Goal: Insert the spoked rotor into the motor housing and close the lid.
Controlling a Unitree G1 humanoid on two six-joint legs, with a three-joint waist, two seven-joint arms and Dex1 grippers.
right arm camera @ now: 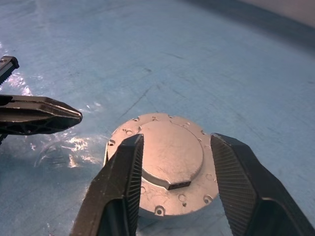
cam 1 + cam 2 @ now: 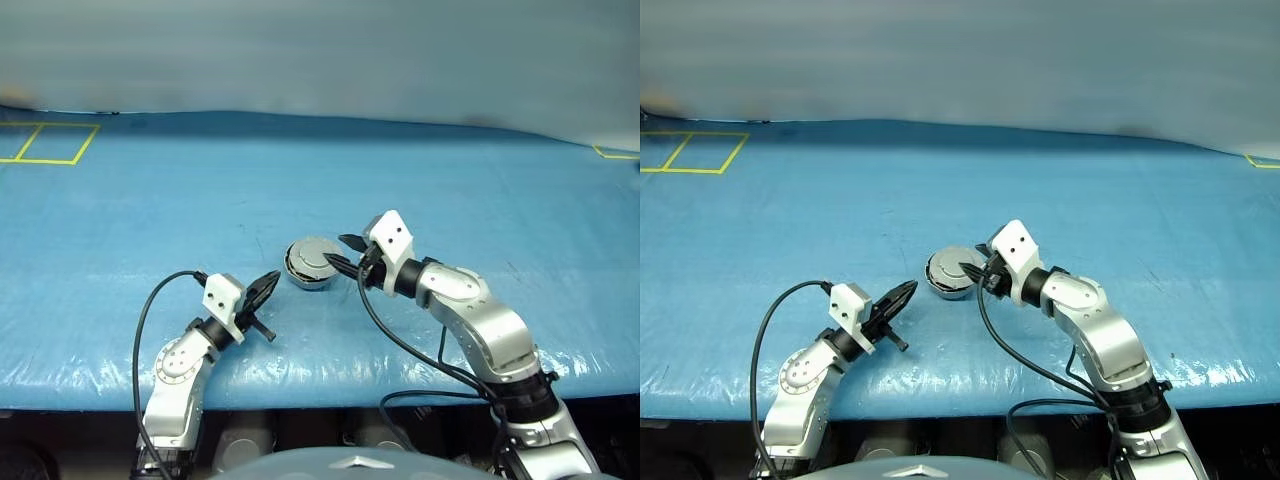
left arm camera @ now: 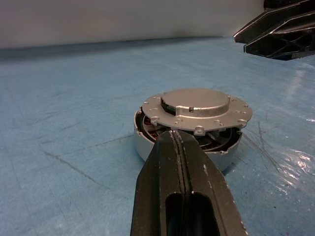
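Right wrist view: lid (image 1: 170, 164) (seated on motor housing (image 3: 147, 146)) lies between the released right end effector (image 1: 172, 182) fingers.

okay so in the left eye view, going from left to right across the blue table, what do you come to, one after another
Yellow tape squares at the far left edge, then the left gripper, shut, then the motor housing with the lid sitting on it, then the right gripper, open beside it, then a yellow tape corner at the far right.
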